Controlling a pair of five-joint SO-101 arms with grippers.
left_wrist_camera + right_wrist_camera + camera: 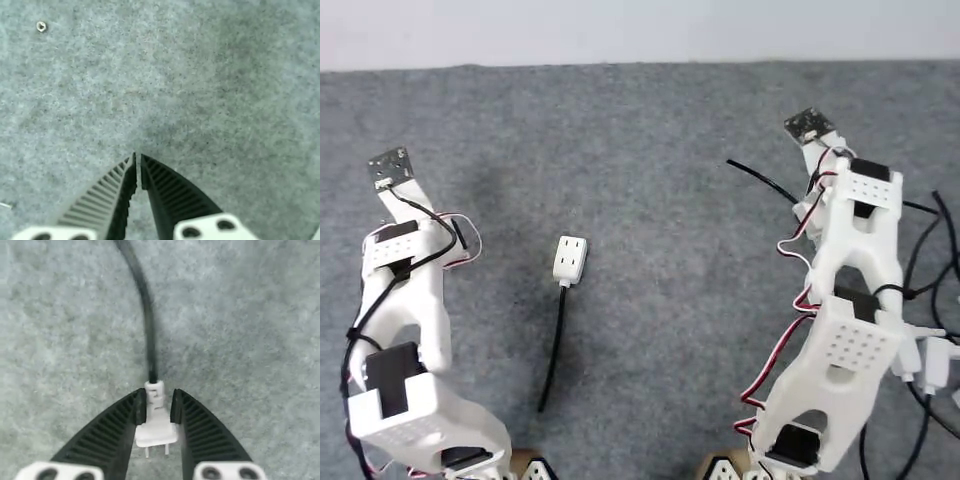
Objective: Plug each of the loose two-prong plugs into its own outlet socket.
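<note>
**Ana:** Right gripper [157, 395] is sitting closest to the lens. It is holding its fingers part open around the white two-prong plug [156, 426], and the plug's black cord [143, 310] is running away across the grey mat [260, 315].

**Ben:** Where is the socket lying?

**Ana:** The outlet socket block [570, 258] is resting near the middle of the mat, well apart from the right arm [850, 345]. Its own lead [554, 345] is trailing toward the near edge.

**Ben:** And the other side?

**Ana:** The left gripper [138, 159] is hanging over bare mat, fingers pressed together and carrying nothing. A small metal ring [41, 26] is lying off to one side of it.

**Ben:** What is worrying you?

**Ana:** The prongs [156, 451] are pointing back toward the wrist, not outward. I am judging that the plug cannot go in if gripped this way, and re-gripping is risking a drop. The block is also lying loose, so a push may be sliding it away unless something is pinning it. The trailing cord may be tugging the plug crooked as the grip closes.

**Ben:** Is there room to move?

**Ana:** Open mat is stretching between the two arms. Black cables [950, 245] are crowding the right edge, and the mat's far edge is running well beyond both grippers.
</note>
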